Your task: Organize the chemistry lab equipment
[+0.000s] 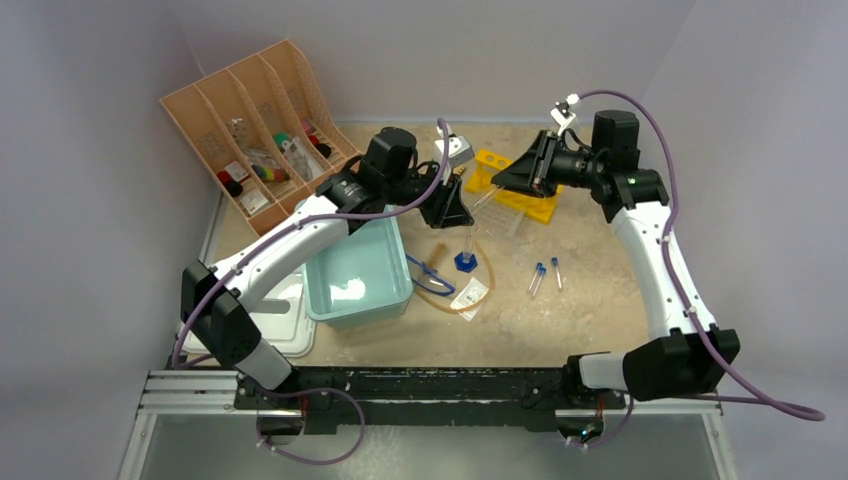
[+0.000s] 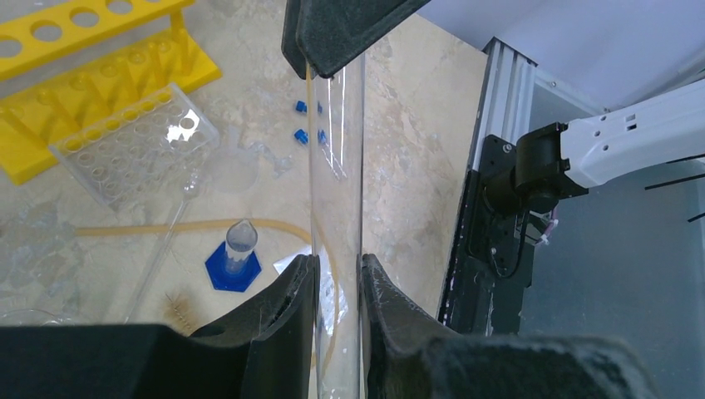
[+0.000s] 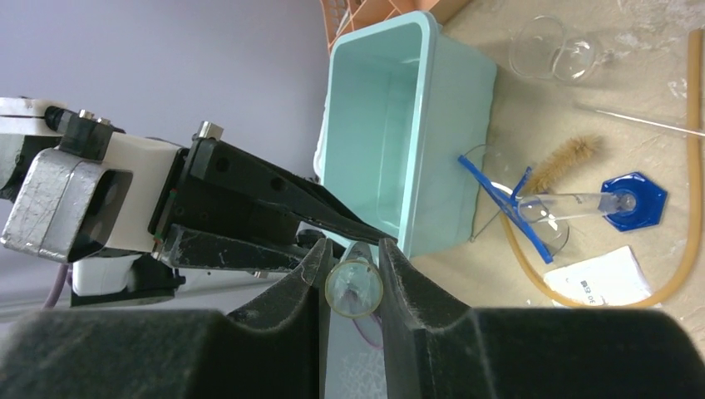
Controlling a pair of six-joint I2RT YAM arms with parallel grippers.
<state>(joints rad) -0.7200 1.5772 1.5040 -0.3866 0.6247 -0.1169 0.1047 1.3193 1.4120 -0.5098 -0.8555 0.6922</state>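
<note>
Both my pincers hold one clear tube (image 2: 337, 166) in the air over the middle of the worktop (image 1: 600, 260). My left pincer (image 2: 338, 264) is closed down to the width of the glass at one end. My right pincer (image 3: 351, 249) is closed just as narrowly on the other end. The tube is thin-walled and colourless, the stone-patterned surface shows straight through it, and I can see no cap. Its round end faces my right wrist camera. From above, its long axis runs from 8 o'clock at my left pincer to 2 o'clock at my right. A yellow rack (image 1: 515, 190) lies just under my right pincer, with a clear plastic rack (image 2: 137, 145) beside it. At 6 o'clock from the tube a clear cylinder with blue hexagonal base (image 1: 466, 258) stands upright among blue-rimmed goggles (image 1: 432, 275), looped amber tubing (image 1: 487, 290), a brush (image 3: 569, 158) and a paper packet (image 1: 470, 295). Blue-capped tubes (image 1: 540, 275) lie at 4 o'clock. The teal tub (image 1: 357, 270) is at 7 o'clock and the peach organiser (image 1: 255, 140) at 10 o'clock.
</note>
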